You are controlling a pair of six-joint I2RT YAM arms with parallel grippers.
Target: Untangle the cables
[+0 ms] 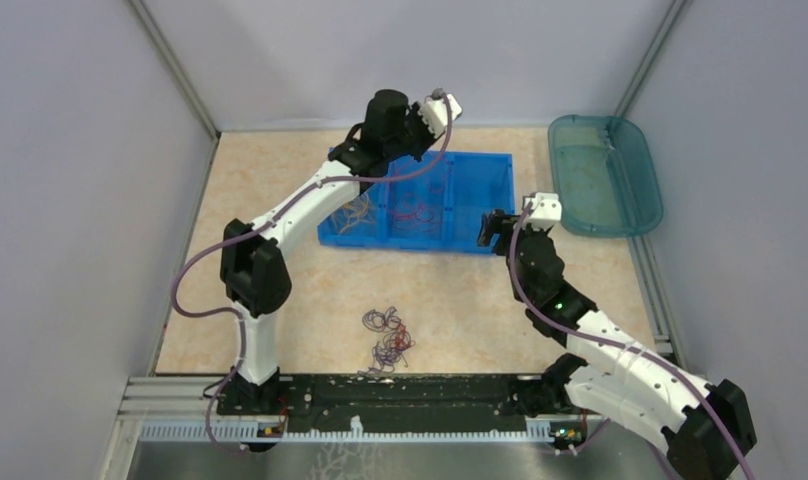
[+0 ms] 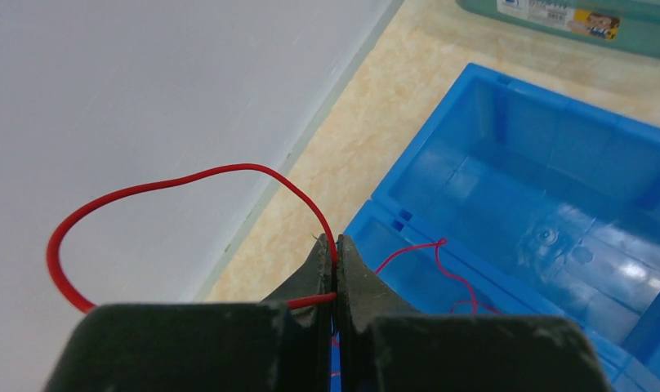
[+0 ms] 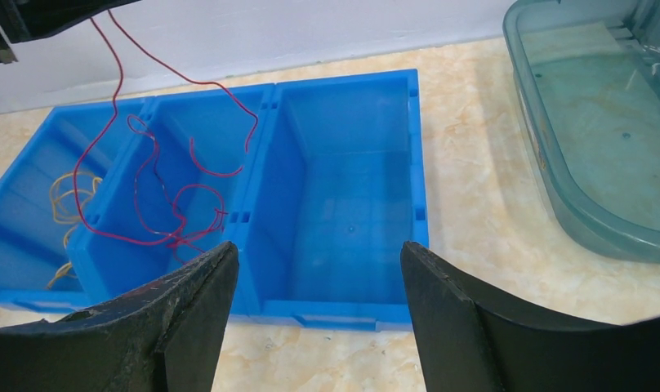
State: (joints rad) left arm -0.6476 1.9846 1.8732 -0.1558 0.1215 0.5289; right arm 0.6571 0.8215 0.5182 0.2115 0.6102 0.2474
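From above: one blue bin (image 1: 485, 190) of three compartments, one teal tub (image 1: 620, 200) to its right, one tangle of cables (image 1: 388, 342) on the surface (image 1: 450, 320) near the arm bases, well apart from the bin. Inside the bin, yellow loops (image 1: 355, 215) and red loops (image 1: 415, 212), too faint to count. At the bin's right end, right fingers (image 1: 492, 228), spread hard to judge.

From the left wrist, hidden from above: left fingers (image 2: 336, 265) pinched tight on one red cable (image 2: 188, 178) looping out leftward. Bin cut off by the frame.

From the right wrist: right fingers wide apart, holding nothing. Yellow in the left compartment, red in the middle, two red strands rising to the top-left corner.
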